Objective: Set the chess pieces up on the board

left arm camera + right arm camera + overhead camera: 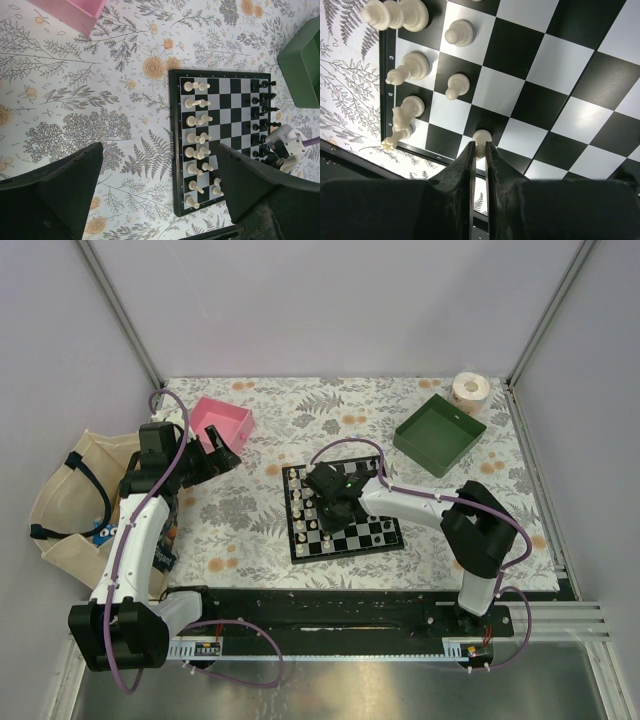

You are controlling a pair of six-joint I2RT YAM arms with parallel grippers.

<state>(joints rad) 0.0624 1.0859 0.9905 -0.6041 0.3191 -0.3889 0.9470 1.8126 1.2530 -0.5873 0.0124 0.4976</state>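
Observation:
The board (386,533) lies mid-table. Cream-white chess pieces (197,135) stand in two rows along its left side, black ones (262,110) along its right side. My right gripper (330,502) is low over the board's white side. In the right wrist view it (480,146) is shut on a white pawn (481,137), pinched by its head over a black square near the board (545,75) edge. I cannot tell whether the pawn's base touches the board. My left gripper (159,150) hangs open and empty above the tablecloth, left of the board (230,100).
A pink tray (222,422) sits at the back left and a green tray (438,433) at the back right. A tape roll (470,390) stands in the far right corner. A cloth bag (70,500) lies off the table's left edge.

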